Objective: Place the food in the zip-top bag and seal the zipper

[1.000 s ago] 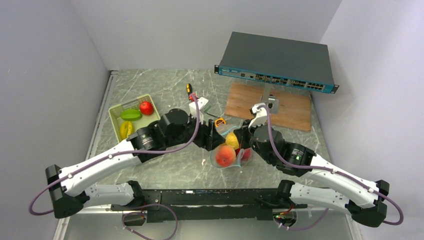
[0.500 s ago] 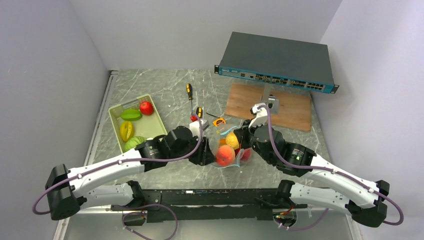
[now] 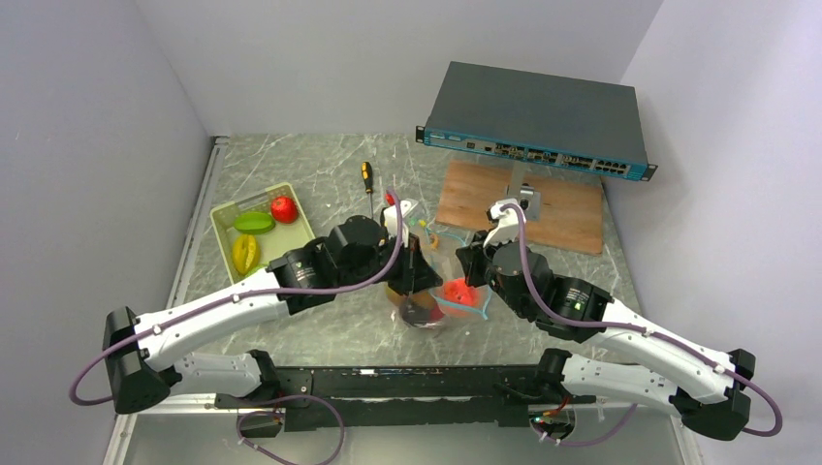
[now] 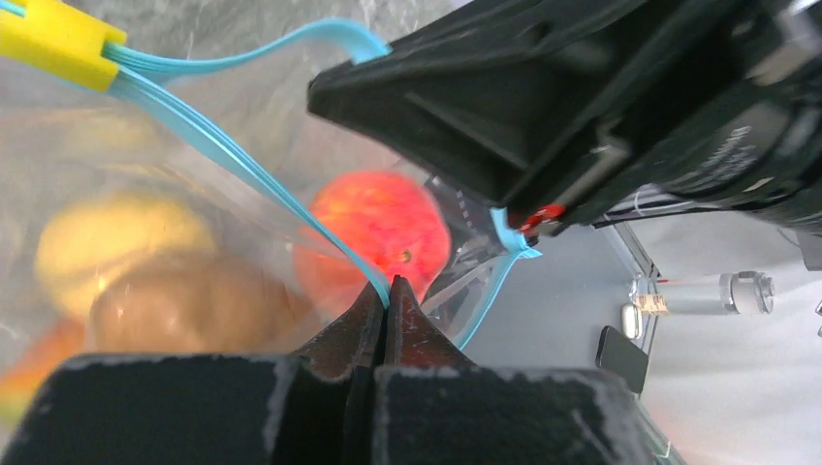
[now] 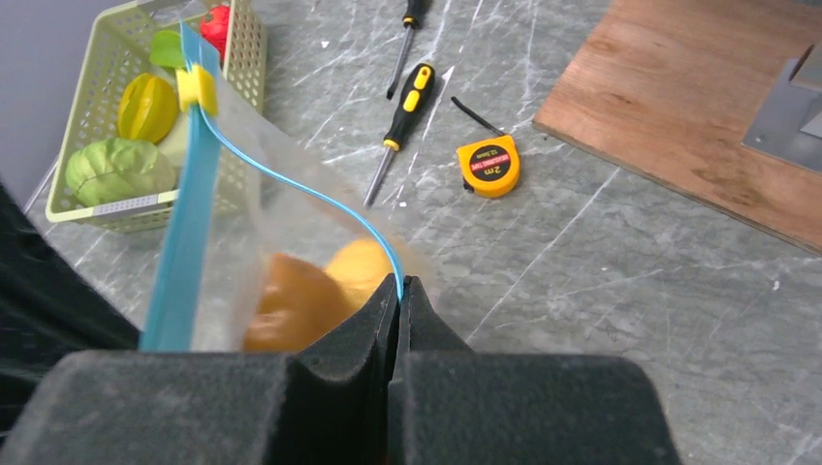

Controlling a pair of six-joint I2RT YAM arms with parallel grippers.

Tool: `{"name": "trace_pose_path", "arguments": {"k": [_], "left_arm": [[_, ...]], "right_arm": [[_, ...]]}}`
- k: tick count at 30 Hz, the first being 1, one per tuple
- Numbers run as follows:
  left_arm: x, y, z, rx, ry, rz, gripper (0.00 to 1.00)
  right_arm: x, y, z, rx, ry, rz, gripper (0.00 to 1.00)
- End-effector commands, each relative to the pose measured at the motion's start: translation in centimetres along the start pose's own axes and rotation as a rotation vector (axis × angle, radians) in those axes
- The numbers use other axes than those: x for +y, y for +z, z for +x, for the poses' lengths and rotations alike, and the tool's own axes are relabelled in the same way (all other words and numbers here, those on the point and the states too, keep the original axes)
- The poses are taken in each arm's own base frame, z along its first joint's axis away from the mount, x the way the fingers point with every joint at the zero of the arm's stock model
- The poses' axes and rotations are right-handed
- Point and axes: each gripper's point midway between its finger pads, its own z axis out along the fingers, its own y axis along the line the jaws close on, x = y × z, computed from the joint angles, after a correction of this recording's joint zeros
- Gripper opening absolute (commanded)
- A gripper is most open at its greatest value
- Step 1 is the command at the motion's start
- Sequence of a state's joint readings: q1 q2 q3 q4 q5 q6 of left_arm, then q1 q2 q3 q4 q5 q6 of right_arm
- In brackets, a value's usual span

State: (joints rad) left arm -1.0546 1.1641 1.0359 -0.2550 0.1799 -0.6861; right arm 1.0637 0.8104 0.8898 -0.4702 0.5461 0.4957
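Observation:
The zip-top bag (image 3: 438,302) hangs between both grippers near the table's middle, with food inside. In the left wrist view a red fruit (image 4: 380,225) and two yellowish fruits (image 4: 121,242) show through the plastic. My left gripper (image 4: 386,293) is shut on the teal zipper (image 4: 242,165) strip, below the yellow slider (image 4: 56,39). My right gripper (image 5: 397,283) is shut on the opposite zipper (image 5: 291,184) edge, with orange fruits (image 5: 300,302) behind it in the bag. From above, the left gripper (image 3: 419,279) and right gripper (image 3: 465,273) flank the bag closely.
A pale green tray (image 3: 225,211) at the left holds a red fruit (image 3: 283,208), a green one (image 3: 254,222) and a yellow starfruit (image 3: 244,253). Two screwdrivers (image 5: 405,102) and a tape measure (image 5: 490,165) lie behind the bag. A wooden board (image 3: 562,218) and network switch (image 3: 538,116) sit at the back right.
My left gripper went from open beside the bag to shut on its zipper edge, moving slightly right. The bag shifted with it. The right gripper kept its hold.

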Motion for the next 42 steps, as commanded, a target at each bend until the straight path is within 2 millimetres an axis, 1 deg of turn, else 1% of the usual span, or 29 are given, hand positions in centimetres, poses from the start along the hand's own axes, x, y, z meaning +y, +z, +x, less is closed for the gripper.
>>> {"name": "trace_pose_path", "arguments": {"k": [1, 4, 7, 9, 12, 14, 16, 18, 20, 22, 23, 24, 28, 29, 30, 31, 33, 36, 40, 42], "left_arm": [[-3.1, -0.2, -3.6, -0.089, 0.065, 0.08, 0.0], [-1.5, 0.1, -2.6, -0.061, 0.05, 0.013, 0.0], [-0.2, 0.0, -1.8, -0.058, 0.037, -0.028, 0.0], [0.8, -0.3, -1.3, -0.062, 0.025, -0.069, 0.0], [2.2, -1.4, -1.2, -0.079, 0.018, -0.141, 0.0], [2.3, -2.1, -1.2, -0.097, 0.018, -0.142, 0.0], [2.2, -2.3, -1.4, -0.109, 0.016, -0.135, 0.0], [2.4, -1.7, -1.2, -0.091, 0.013, -0.141, 0.0], [2.2, -1.0, -0.8, -0.052, 0.017, -0.132, 0.0], [2.1, -0.7, -0.8, -0.032, 0.025, -0.135, 0.0], [2.1, -0.7, -0.9, -0.03, 0.03, -0.138, 0.03], [2.0, -0.7, -0.9, -0.028, 0.04, -0.136, 0.1], [1.9, -2.1, -2.2, -0.075, 0.104, -0.154, 0.56], [1.8, -2.6, -2.5, -0.082, 0.123, -0.156, 0.64], [2.3, -3.2, -3.0, -0.099, 0.14, -0.19, 0.71], [2.6, -3.9, -3.5, -0.113, 0.154, -0.214, 0.76], [3.4, -5.2, -4.3, -0.128, 0.173, -0.262, 0.82], [5.2, -7.2, -5.1, -0.153, 0.151, -0.309, 0.85], [9.8, -10.9, -6.3, -0.216, 0.094, -0.431, 0.89], [13.0, -13.0, -6.6, -0.234, 0.077, -0.541, 0.92]], "right_arm": [[-0.4, -0.9, -3.0, -0.086, 0.0, 0.026, 0.0], [-0.9, -1.2, -3.3, -0.098, -0.004, 0.044, 0.0], [-1.4, -1.2, -3.0, -0.1, -0.008, 0.064, 0.0], [-1.7, -1.1, -2.7, -0.095, -0.014, 0.075, 0.0], [-2.0, -0.9, -2.3, -0.085, -0.03, 0.091, 0.0], [-2.0, -0.8, -2.2, -0.085, -0.037, 0.095, 0.0], [-2.0, -0.5, -2.0, -0.082, -0.05, 0.098, 0.0], [-2.1, -0.4, -1.9, -0.078, -0.057, 0.106, 0.0], [-2.0, -0.4, -2.1, -0.08, -0.057, 0.104, 0.0], [-2.1, -0.6, -2.3, -0.084, -0.057, 0.104, 0.0], [-2.1, -0.8, -2.6, -0.091, -0.054, 0.103, 0.0], [-2.2, -0.9, -2.7, -0.096, -0.051, 0.103, 0.0], [-2.3, -1.3, -2.9, -0.106, -0.044, 0.098, 0.0], [-2.3, -1.4, -2.9, -0.107, -0.042, 0.096, 0.0], [-2.3, -1.4, -2.9, -0.108, -0.042, 0.094, 0.0], [-2.3, -1.4, -2.9, -0.108, -0.041, 0.093, 0.0], [-2.3, -1.3, -2.9, -0.109, -0.04, 0.094, 0.0], [-2.3, -1.2, -2.7, -0.106, -0.043, 0.091, 0.0], [-2.3, -1.2, -2.6, -0.106, -0.044, 0.09, 0.0], [-2.4, -1.2, -2.5, -0.107, -0.046, 0.093, 0.0]]}}
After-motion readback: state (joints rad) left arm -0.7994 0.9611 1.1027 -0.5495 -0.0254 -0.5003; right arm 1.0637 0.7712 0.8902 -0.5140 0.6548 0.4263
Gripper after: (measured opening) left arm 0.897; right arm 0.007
